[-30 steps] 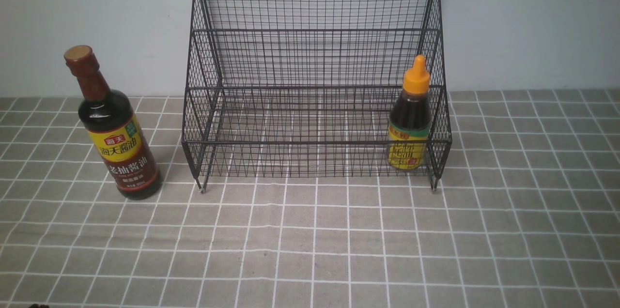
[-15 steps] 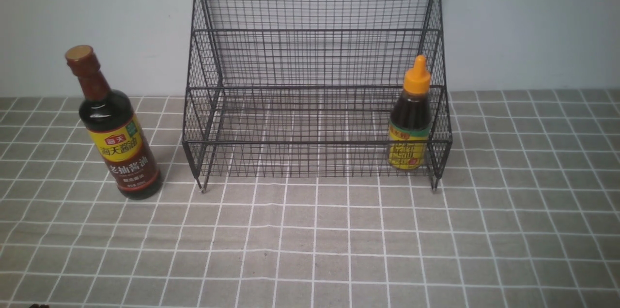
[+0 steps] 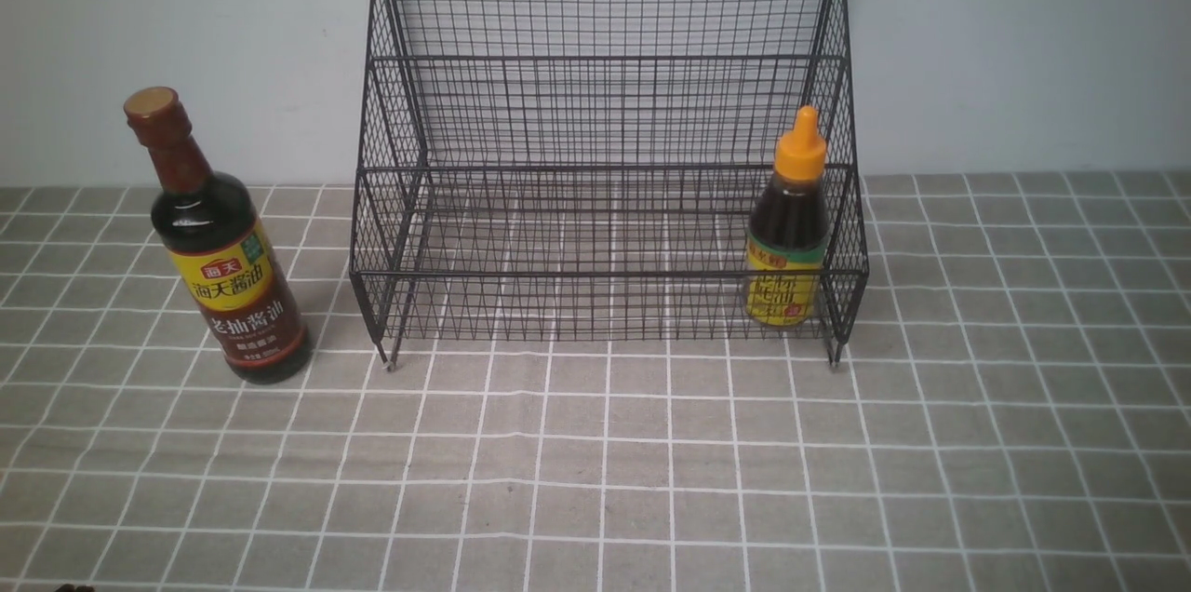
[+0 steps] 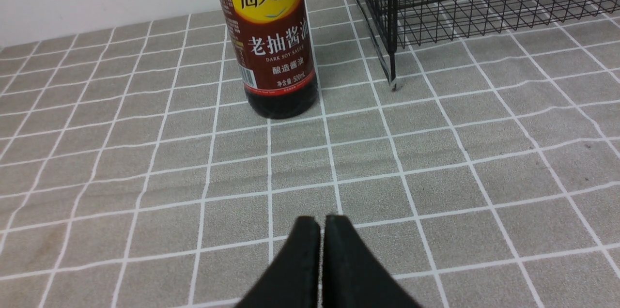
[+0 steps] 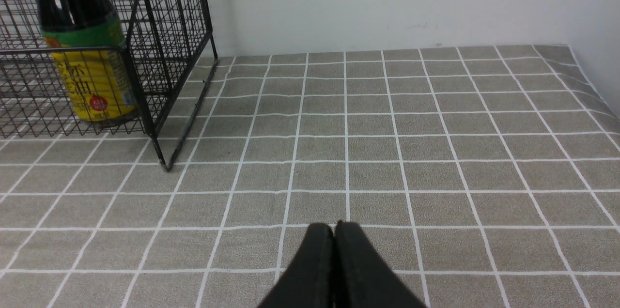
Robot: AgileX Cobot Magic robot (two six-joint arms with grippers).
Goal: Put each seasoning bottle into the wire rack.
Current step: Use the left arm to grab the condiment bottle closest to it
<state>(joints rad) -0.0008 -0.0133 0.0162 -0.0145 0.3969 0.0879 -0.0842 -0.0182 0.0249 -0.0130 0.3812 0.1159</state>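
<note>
Ahead of the left gripper (image 4: 322,222), tall bottle (image 4: 273,46) upright, well apart

Matt cloth, thin black wire, glossy bottles.

The tabletop (image 3: 595,480) wears a matt, fine-grained woven cloth, lightly rippled along its white grid lines. The wire rack (image 3: 605,59) is thin black metal wire with a faint sheen. The tall bottle (image 3: 219,248) has a smooth, glossy dark body, glass or plastic cannot be told, with a shiny printed label and a brown-red cap in glossy film. The short bottle (image 3: 786,238) is likewise glossy, its orange cap (image 3: 800,150) smooth plastic. The left arm's fingers (image 4: 300,264) and the right arm's fingers (image 5: 358,269) look matt black, plastic or rubber. The wall (image 3: 1023,33) is smooth and matt.
</note>
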